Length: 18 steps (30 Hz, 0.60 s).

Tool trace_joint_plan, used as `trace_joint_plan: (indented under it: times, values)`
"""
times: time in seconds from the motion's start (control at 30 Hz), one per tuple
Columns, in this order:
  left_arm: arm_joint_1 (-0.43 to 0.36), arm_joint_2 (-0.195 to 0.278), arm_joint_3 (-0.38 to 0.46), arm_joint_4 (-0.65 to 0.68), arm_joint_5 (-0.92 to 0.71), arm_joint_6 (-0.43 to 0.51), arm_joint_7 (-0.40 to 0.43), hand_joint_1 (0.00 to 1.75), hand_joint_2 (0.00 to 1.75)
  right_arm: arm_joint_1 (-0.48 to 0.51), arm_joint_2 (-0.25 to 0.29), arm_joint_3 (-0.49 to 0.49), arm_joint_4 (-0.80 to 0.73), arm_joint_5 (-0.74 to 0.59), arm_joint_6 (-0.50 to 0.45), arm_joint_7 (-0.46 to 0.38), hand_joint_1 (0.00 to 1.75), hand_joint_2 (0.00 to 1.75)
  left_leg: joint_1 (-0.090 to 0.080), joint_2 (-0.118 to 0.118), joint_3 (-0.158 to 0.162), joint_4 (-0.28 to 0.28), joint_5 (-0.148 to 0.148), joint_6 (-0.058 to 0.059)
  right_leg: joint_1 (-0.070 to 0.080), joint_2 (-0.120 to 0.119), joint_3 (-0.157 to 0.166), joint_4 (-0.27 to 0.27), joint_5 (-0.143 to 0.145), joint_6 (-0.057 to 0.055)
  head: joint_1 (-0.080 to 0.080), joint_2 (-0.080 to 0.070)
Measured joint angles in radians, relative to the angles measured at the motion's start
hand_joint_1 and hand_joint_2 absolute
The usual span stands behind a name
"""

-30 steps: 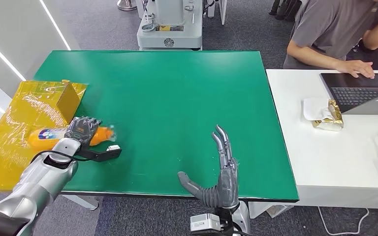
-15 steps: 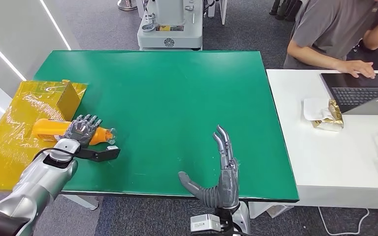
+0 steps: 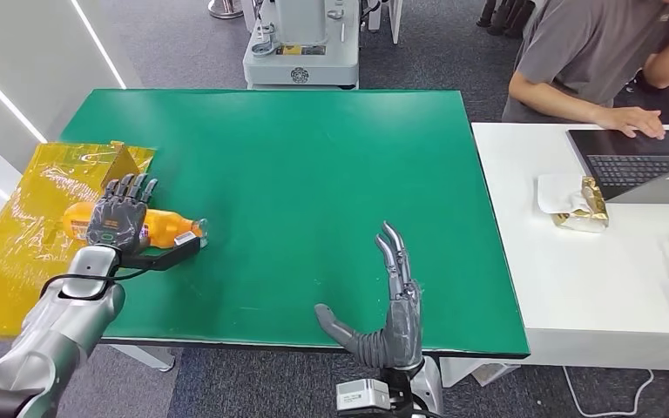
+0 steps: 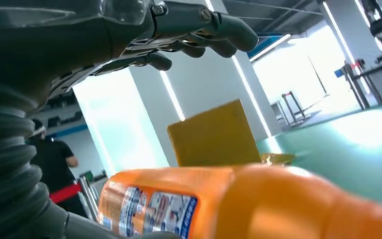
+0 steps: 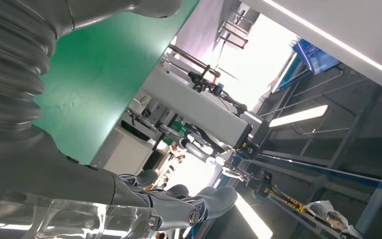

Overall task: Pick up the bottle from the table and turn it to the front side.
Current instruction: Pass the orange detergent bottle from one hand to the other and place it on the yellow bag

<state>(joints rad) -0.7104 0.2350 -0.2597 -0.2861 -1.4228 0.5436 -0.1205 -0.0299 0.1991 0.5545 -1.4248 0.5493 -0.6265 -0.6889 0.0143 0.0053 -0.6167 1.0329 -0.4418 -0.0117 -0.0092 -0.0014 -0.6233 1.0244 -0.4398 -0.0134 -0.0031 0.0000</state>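
Observation:
The orange bottle (image 3: 169, 228) lies on its side at the left of the green table (image 3: 314, 174), its cap toward the table's middle and its label partly showing. My left hand (image 3: 118, 218) hovers over the bottle's body with fingers spread and straight, and its wrist camera lies along the near side of the neck. In the left wrist view the bottle (image 4: 258, 199) sits under the fingers (image 4: 199, 30) with a clear gap between them. My right hand (image 3: 397, 309) stands open at the table's front edge, fingers straight and holding nothing; the right wrist view shows its fingers (image 5: 179, 211) too.
A yellow film sheet (image 3: 17, 252) and a yellow cardboard box (image 3: 124, 174) lie just behind the bottle. To the right stands a white table (image 3: 592, 287) with a laptop (image 3: 636, 161) and a gold packet (image 3: 585, 209); a person (image 3: 592, 61) sits there. A machine base (image 3: 300, 52) stands beyond the far edge.
My left hand has risen higher over the bottle, fingers still spread, and has shifted a little leftward. The bottle has rolled, showing its label differently. The right hand stayed still.

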Motion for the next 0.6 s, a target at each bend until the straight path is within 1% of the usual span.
trace_joint_plan:
  times: [0.07,0.13,0.27,0.4,0.43,0.5,0.53,0.6]
  values:
    - [0.002,0.002,0.029,-0.001,0.016,0.020,-0.021,0.00,1.75,0.000,0.000,0.000,0.000,0.000,-0.001,0.000,0.00,1.75,0.000,0.000,0.000,0.000,0.000,0.000,0.000,0.000,0.000,0.000,0.000,0.000,0.000,0.000]
    - [0.006,0.003,0.061,-0.006,0.043,0.057,-0.061,0.00,1.75,0.000,0.000,0.000,0.000,-0.002,-0.002,0.000,0.00,1.75,0.000,0.000,0.000,0.000,0.000,0.000,0.000,0.000,0.000,0.000,0.000,0.000,0.000,0.000]
    - [0.019,0.012,0.160,-0.036,0.119,0.131,-0.187,0.00,1.75,0.000,-0.001,0.000,0.004,-0.020,-0.005,-0.005,0.00,1.75,0.000,0.001,0.000,0.000,0.000,0.000,0.000,0.000,0.000,0.000,0.000,0.000,0.000,0.000]
    - [0.043,0.020,0.255,-0.084,0.184,0.148,-0.283,0.00,1.75,0.000,-0.003,0.004,0.008,-0.038,-0.015,-0.007,0.00,1.75,0.000,0.000,0.000,0.000,0.000,0.000,0.000,0.000,0.000,0.000,0.000,0.000,0.000,0.000]
    - [0.049,0.019,0.281,-0.099,0.214,0.148,-0.325,0.00,1.75,-0.001,-0.004,0.006,0.009,-0.046,-0.020,-0.007,0.00,1.75,0.000,0.000,0.000,0.000,0.000,0.000,0.000,0.000,0.000,0.000,-0.001,0.000,0.000,0.000]
    - [0.063,0.009,0.340,-0.140,0.339,0.141,-0.445,0.00,1.75,-0.005,-0.007,0.016,0.014,-0.065,-0.033,-0.008,0.00,1.75,0.000,0.000,0.000,0.000,0.000,0.000,0.000,0.000,0.000,0.000,-0.001,-0.001,0.000,0.000]
    - [0.072,0.000,0.364,-0.169,0.438,0.130,-0.499,0.00,1.75,-0.008,-0.009,0.022,0.017,-0.076,-0.040,-0.008,0.00,1.75,0.000,0.000,0.000,0.000,0.000,0.000,0.000,0.000,0.000,0.000,-0.001,-0.001,0.000,0.000]
    - [0.099,-0.019,0.378,-0.256,0.700,0.083,-0.558,0.00,1.75,-0.016,-0.013,0.038,0.024,-0.098,-0.049,-0.010,0.00,1.75,0.000,0.000,0.000,0.000,0.000,0.000,0.000,0.000,0.000,0.000,0.000,-0.001,0.000,0.000]
